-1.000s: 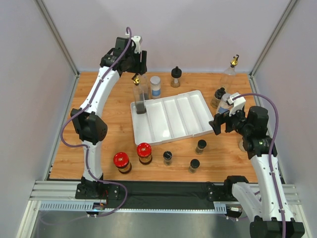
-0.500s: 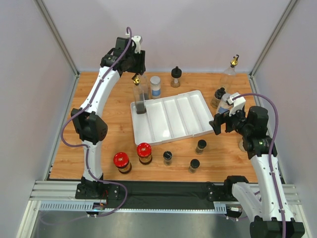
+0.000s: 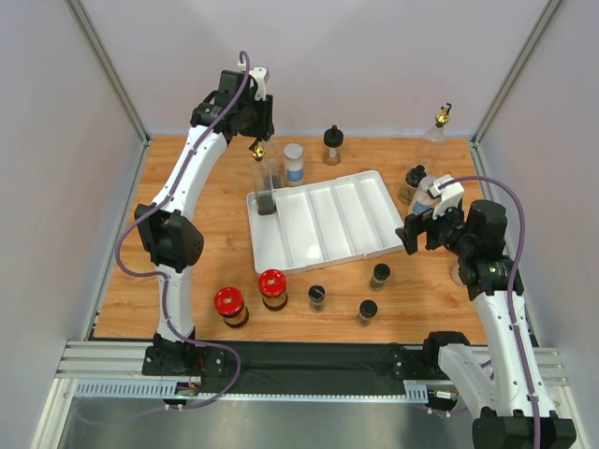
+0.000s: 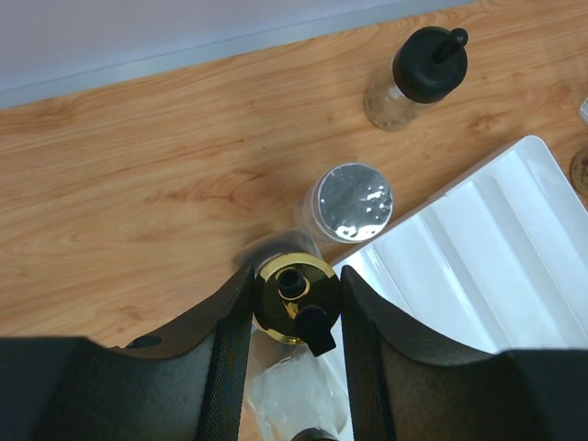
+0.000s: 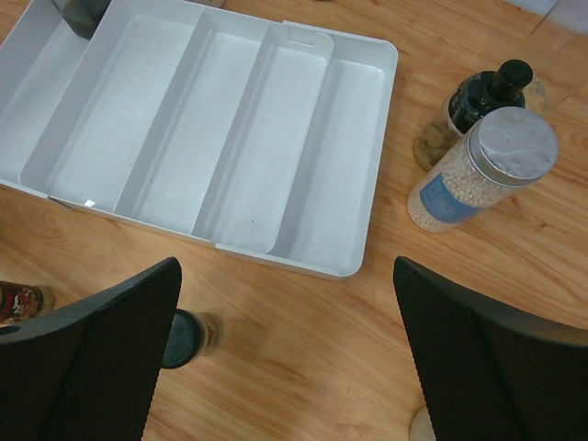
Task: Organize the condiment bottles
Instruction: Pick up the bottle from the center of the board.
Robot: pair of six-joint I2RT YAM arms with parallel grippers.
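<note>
My left gripper (image 3: 253, 129) is shut on the gold spout cap of a tall clear bottle (image 4: 296, 301), which stands on the wood just behind the white tray's back left corner. My right gripper (image 5: 287, 303) is wide open and empty, above the wood just right of the tray's near right corner. Beside the left gripper stand a silver-lidded jar (image 4: 347, 202) and a black-spouted bottle (image 4: 418, 78). Two red-lidded jars (image 3: 229, 305) (image 3: 273, 287) and three black-capped jars (image 3: 317, 297) (image 3: 367, 311) (image 3: 380, 275) stand in front of the tray.
Right of the tray stand a dark black-spouted bottle (image 5: 482, 101) and a silver-lidded jar of pale beads (image 5: 487, 170). Another gold-spouted bottle (image 3: 436, 136) is at the back right corner. The tray's slots other than the far-left one hold nothing. Walls enclose the table on three sides.
My left wrist has not moved. The gold-spouted bottle stays in place. The right arm has not moved.
</note>
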